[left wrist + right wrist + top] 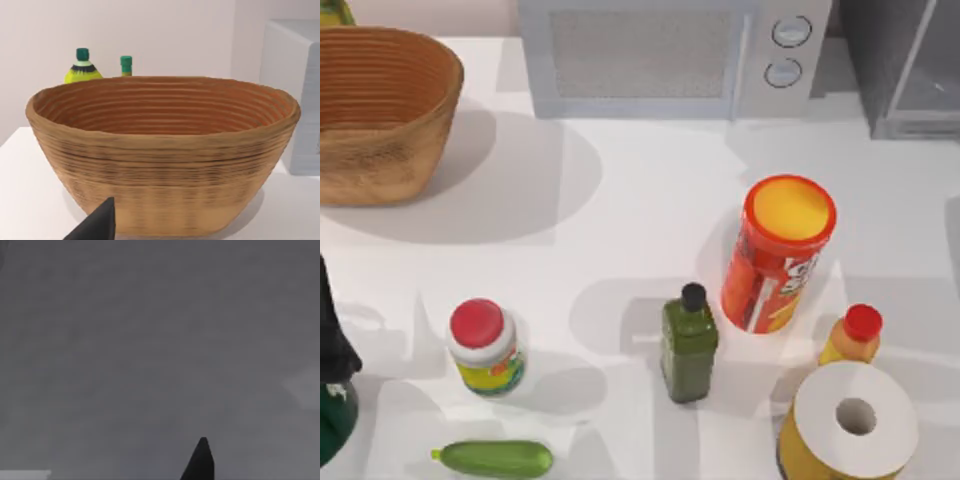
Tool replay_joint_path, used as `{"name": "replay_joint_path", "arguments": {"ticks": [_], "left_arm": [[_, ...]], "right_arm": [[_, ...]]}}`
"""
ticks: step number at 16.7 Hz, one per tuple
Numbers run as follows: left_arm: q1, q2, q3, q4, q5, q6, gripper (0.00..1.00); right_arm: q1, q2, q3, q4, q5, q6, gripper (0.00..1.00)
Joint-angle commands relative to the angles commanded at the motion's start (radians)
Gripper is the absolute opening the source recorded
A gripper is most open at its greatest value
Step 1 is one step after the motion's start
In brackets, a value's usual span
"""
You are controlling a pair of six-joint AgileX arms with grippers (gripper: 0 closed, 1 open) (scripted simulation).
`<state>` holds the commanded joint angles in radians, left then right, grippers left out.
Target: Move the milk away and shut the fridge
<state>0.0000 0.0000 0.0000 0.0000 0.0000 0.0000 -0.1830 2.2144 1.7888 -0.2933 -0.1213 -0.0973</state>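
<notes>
The fridge is the grey box-shaped cabinet at the table's back right corner, cut off by the picture's edge; a pale frame runs slantwise across its front. The milk is out of view. My left arm is a dark shape at the table's left edge, well in front of the basket. One dark fingertip of the left gripper points toward the basket. One dark fingertip of the right gripper stands close before a plain grey surface.
A woven basket stands back left and a light grey microwave back centre. In the front half stand a red-capped jar, cucumber, green bottle, orange chip can, small orange bottle and paper roll.
</notes>
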Motion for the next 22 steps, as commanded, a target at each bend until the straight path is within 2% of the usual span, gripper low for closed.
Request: {"name": "replay_joint_path", "arguments": {"ticks": [6,17,22], "left_arm": [[0.000,0.000,0.000,0.000,0.000,0.000,1.00],[0.000,0.000,0.000,0.000,0.000,0.000,1.00],[0.000,0.000,0.000,0.000,0.000,0.000,1.00]], "right_arm": [[0.000,0.000,0.000,0.000,0.000,0.000,0.98],[0.003,-0.007,-0.009,0.000,0.001,0.000,1.00],[0.010,-0.180,-0.179,0.005,0.023,0.007,1.00]]}}
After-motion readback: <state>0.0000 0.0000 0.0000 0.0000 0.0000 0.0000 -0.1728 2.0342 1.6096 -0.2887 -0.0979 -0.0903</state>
